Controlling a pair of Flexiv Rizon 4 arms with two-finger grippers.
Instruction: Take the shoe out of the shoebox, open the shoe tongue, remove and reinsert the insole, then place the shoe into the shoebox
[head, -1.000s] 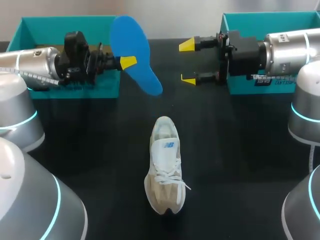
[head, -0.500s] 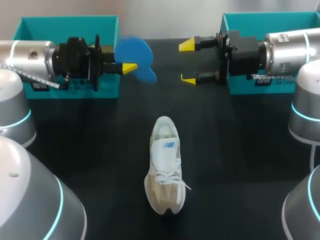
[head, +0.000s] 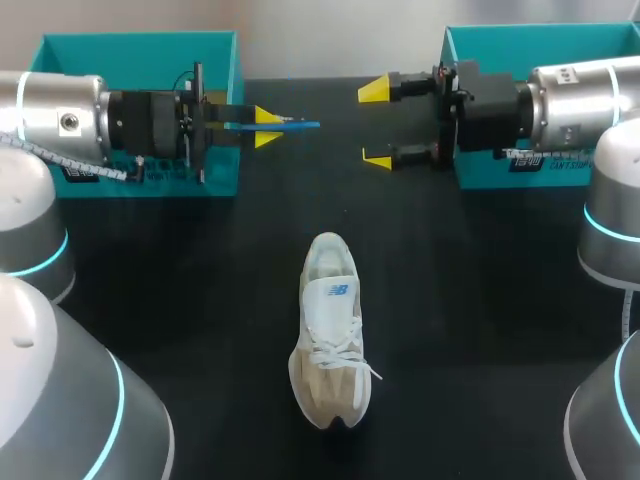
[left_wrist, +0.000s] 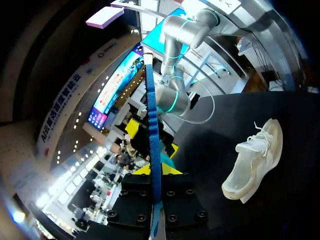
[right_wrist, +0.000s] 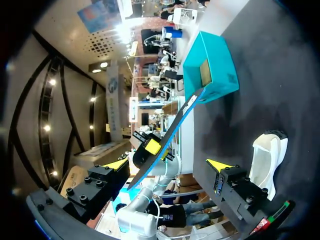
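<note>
Left claw (head: 265, 127) is pinched on the blue insole (head: 300, 124), held edge-on and running left-to-right at the far side. The shoe (head: 330, 345) sits on the bench (head: 480, 300) nearer in, long axis near-to-far, heel towards the claws. So the insole probably needs swinging round to match; right claw (head: 377, 125) is wide open, empty.

The tabletop (head: 200, 300) is seen from above and behind in the head view, the left arm (head: 60, 110) and right arm (head: 580, 100) entering at its sides. The left wrist view is taken close along the edge-on insole (left_wrist: 152, 150), the shoe (left_wrist: 252, 160) off beside it. The right wrist view is aimed across the tabletop toward the left arm. Shoe and insole are shared by all three.
</note>
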